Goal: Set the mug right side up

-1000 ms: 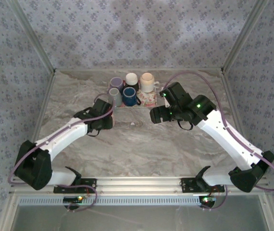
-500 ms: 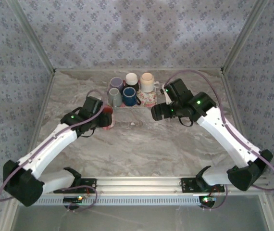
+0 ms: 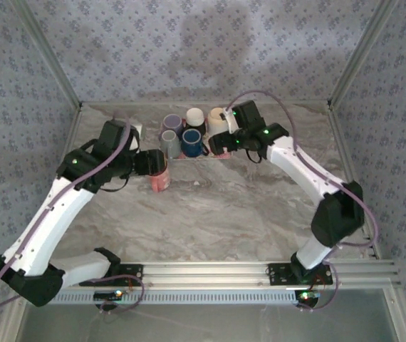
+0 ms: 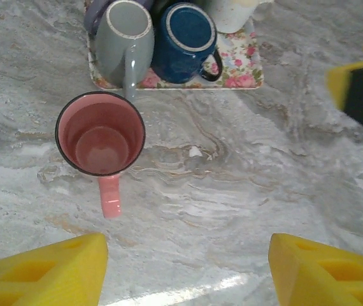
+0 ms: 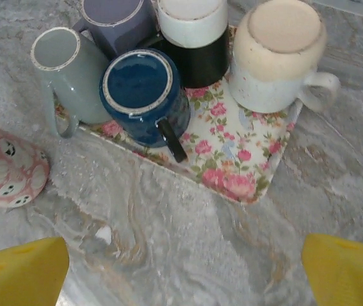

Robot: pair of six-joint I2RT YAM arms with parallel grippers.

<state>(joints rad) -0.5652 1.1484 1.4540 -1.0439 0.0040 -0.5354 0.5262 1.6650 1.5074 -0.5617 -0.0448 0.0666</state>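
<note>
**Pink mug upright on counter; both pincers open and empty**

1. Task item. The pink ceramic mug (image 4: 100, 134) stands mouth up on the grey marble counter (image 4: 232, 178). It is towards the back of the counter and left of centre. It sits just off the front edge of the floral rectangular tray (image 4: 245, 76), at the tray's left corner. The inside is bare. The handle points away from the tray.

2. Left gripper (image 4: 188, 274). The yellow fingers (image 4: 48, 274) are spread wide with nothing between them. The unit hangs above the counter on the near side of the mug, clear of it.

3. Right gripper (image 5: 181, 274). The fingers are spread wide and empty. It hovers over the counter at the tray's front edge.

4. Tray contents.
   - The pale grey mug (image 4: 125, 38) and the dark blue mug (image 4: 185, 38) stand along the front edge with their bases showing.
   - The cream mug (image 5: 277, 54) sits base up at the right end.
   - The white-and-black mug (image 5: 193, 32) and the purple mug (image 5: 114, 19) stand behind. I cannot tell which way up they are.
</note>
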